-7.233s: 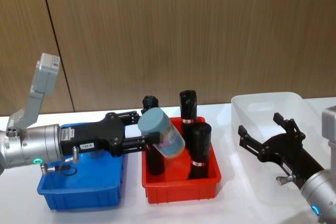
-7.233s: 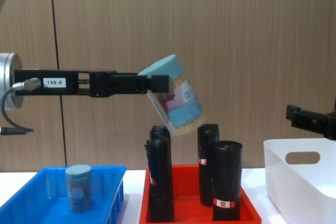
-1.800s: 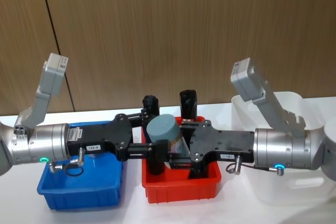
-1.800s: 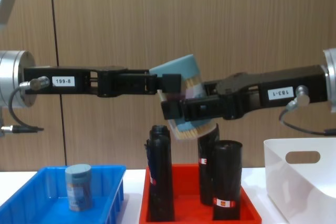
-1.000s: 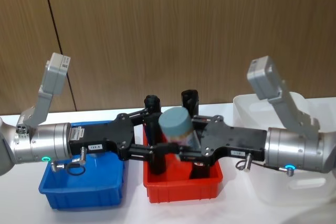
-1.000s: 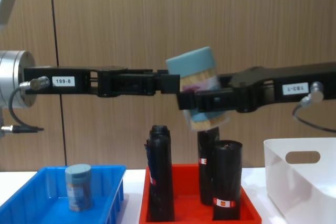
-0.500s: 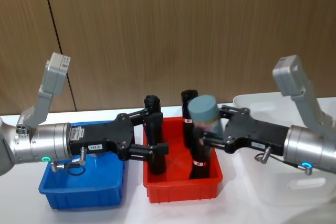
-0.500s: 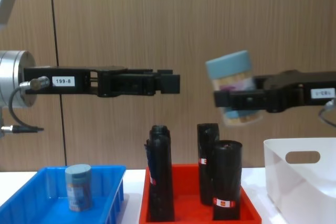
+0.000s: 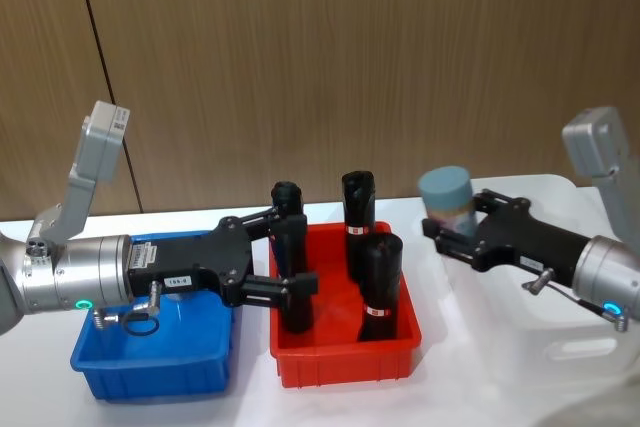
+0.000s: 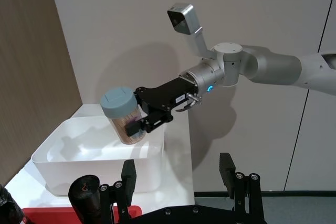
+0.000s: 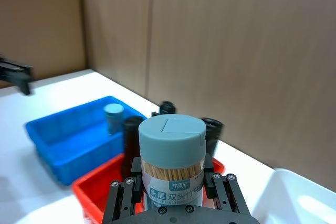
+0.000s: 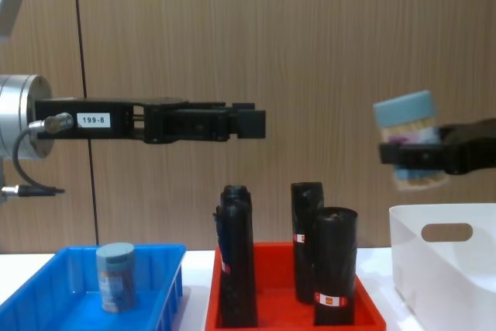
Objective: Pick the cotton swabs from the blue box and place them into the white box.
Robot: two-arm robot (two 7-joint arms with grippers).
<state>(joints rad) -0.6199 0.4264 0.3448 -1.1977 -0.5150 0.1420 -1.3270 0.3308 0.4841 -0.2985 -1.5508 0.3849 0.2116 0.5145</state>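
Observation:
My right gripper (image 12: 415, 156) is shut on a cotton swab tub (image 12: 411, 141) with a pale blue lid, held upright in the air above the left rim of the white box (image 12: 446, 269). The same tub (image 9: 446, 197) sits in the right gripper (image 9: 450, 229) beside the white box (image 9: 545, 347). My left gripper (image 12: 252, 123) hangs open and empty above the red tray (image 12: 287, 312). A second cotton swab tub (image 12: 116, 277) stands in the blue box (image 12: 46, 300). In the right wrist view the held tub (image 11: 171, 153) shows tan sticks inside.
The red tray (image 9: 345, 362) between the two boxes holds four tall black rolls (image 9: 380, 287); the left gripper (image 9: 295, 252) is above them. A wooden wall stands close behind the table. The blue box (image 9: 150, 377) lies at the left.
The right gripper has carried the tub to the right, away from the left gripper and up to the white box. The left gripper has stayed open and still since releasing it.

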